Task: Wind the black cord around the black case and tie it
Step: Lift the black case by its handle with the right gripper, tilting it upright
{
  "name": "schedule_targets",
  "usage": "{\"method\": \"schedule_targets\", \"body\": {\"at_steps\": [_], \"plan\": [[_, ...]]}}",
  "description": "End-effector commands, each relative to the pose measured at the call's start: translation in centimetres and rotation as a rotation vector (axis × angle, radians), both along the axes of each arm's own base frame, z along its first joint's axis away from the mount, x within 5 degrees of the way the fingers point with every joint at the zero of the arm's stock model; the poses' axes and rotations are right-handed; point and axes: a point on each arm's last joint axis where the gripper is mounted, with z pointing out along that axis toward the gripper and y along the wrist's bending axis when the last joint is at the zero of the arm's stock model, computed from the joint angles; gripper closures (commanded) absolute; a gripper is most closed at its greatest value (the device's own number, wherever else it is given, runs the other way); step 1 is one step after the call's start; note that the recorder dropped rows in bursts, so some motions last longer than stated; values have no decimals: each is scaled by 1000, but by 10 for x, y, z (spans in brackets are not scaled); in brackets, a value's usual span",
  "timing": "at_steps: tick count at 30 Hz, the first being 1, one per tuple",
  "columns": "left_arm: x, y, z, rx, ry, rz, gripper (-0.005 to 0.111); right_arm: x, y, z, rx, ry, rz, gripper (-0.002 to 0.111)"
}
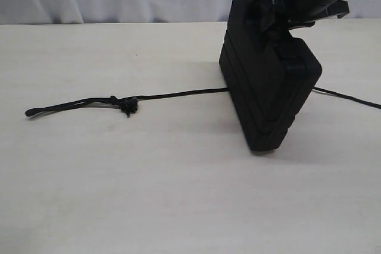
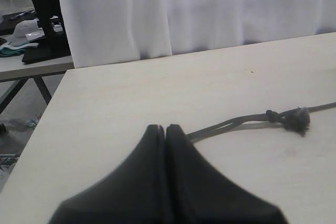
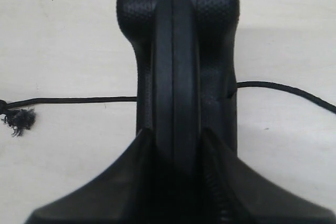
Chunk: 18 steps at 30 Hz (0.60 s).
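Your right tool (image 3: 176, 137) was clamped on the black case's handle, one finger (image 3: 137, 153) pressed to each side of it. Below that tool the case stood on a narrow edge on the worktop (image 1: 149, 194), tilted rather than upright. The black cord (image 1: 178, 94) lay flat on the worktop and met the case low down beneath the tool. It showed again on the case's other side and trailed away from there. Whether it passed under the case or behind it, you could not tell from these views.

Your left tool (image 2: 166, 129) had its fingers pressed together with nothing between them. It hung above the worktop. Just ahead of its tips lay the cord's doubled stretch, apart from the tool, and farther ahead along that stretch sat the frayed knot (image 2: 296, 119). Beyond the worktop's far edge hung a white curtain (image 2: 210, 9).
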Motion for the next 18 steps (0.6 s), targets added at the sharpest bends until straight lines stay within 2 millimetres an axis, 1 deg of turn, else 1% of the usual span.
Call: {"method": "schedule_targets", "body": {"at_steps": [1, 10, 15, 18], "plan": [[0, 0, 0, -8, -11, 1, 107, -2, -8, -15, -70, 69, 17, 104], [0, 0, 0, -8, -6, 1, 107, -7, -11, -5, -67, 64, -29, 104], [0, 0, 0, -8, -6, 1, 107, -7, -11, 7, -1, 13, -138, 104], [0, 0, 0, -8, -6, 1, 107, -7, -14, 12, -22, -13, -163, 104]]}}
